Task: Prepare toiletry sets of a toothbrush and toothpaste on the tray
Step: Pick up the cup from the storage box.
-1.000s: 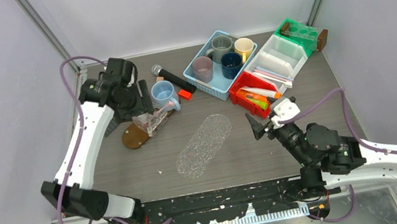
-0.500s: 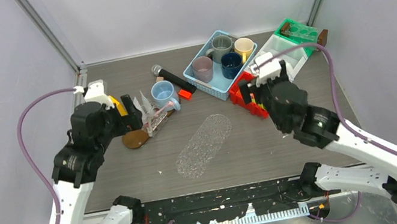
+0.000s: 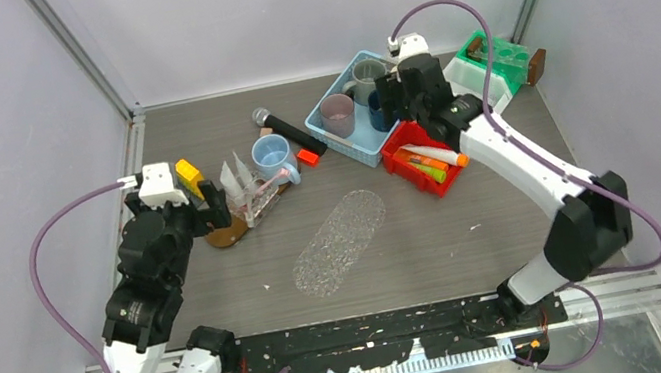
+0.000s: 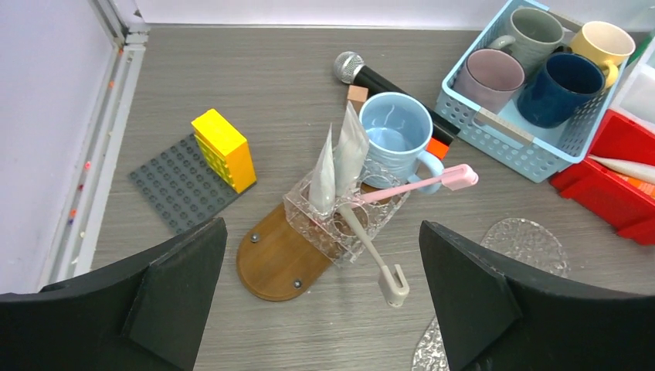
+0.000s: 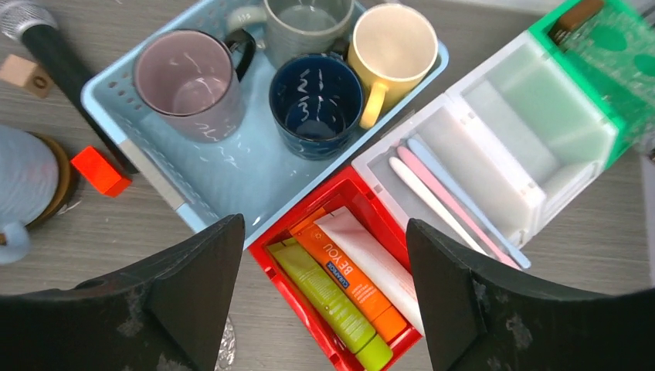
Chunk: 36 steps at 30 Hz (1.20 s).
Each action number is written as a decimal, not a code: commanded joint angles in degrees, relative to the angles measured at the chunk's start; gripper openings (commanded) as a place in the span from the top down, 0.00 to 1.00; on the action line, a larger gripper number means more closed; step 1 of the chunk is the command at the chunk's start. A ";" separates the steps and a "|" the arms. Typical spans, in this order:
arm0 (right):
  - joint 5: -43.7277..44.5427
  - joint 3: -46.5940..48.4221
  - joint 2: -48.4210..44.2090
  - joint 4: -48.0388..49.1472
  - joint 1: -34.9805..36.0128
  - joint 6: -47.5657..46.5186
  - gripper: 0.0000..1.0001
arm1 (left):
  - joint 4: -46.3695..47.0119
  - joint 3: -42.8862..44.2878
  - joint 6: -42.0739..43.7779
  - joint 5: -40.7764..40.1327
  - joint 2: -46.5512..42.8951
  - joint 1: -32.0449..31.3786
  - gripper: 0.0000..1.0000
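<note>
Left gripper (image 4: 321, 232) hangs with its jaws spread wide and nothing between them, right above the clear holder (image 4: 309, 212). That holder sits on the wooden tray (image 4: 274, 267). Two white tubes (image 4: 351, 147) stand upright in it, tips up. A pink toothbrush (image 4: 417, 184) lies across its rim, head pointing away towards the baskets. An off-white toothbrush (image 4: 369, 246) leans out over the near side, head down by the table. Just behind the holder is a light blue mug (image 4: 394, 135), and beyond that the black microphone (image 4: 351, 68). Off to the left, a yellow block (image 4: 224, 147) rests on a grey baseplate (image 4: 174, 185).

Over to the right gripper (image 5: 324, 230): jaws apart as well, holding nothing, poised over the far end of the red bin (image 5: 305, 210). Three tubes lie side by side in there: a green tube (image 5: 328, 309), an orange tube (image 5: 347, 280) and a white toothpaste tube (image 5: 375, 263). Next door, the white bin (image 5: 502, 166) holds a white brush (image 5: 429, 199), a pink brush (image 5: 452, 199) and a blue brush (image 5: 473, 204), lying parallel. The blue basket (image 5: 154, 174) of four mugs sits on the other side, the green box (image 5: 610, 54) at the far corner.

Mid-table, between the two arms, lies a clear oval dish (image 3: 341, 240).
</note>
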 commanded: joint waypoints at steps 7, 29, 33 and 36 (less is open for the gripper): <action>-12.18 10.45 16.50 1.92 -9.17 4.86 0.22 | 9.60 -6.83 4.41 -4.61 -4.99 0.28 0.03; -8.84 35.35 40.30 -0.68 -20.19 14.50 0.40 | 11.47 -9.31 6.36 -8.24 -3.37 0.37 0.06; -10.88 38.38 43.52 -1.08 -20.66 15.76 0.48 | 11.45 -9.40 6.52 -8.54 -3.21 0.37 0.06; -12.29 39.65 45.01 -1.24 -20.67 16.44 0.54 | 11.49 -9.49 6.56 -8.49 -2.98 0.41 0.06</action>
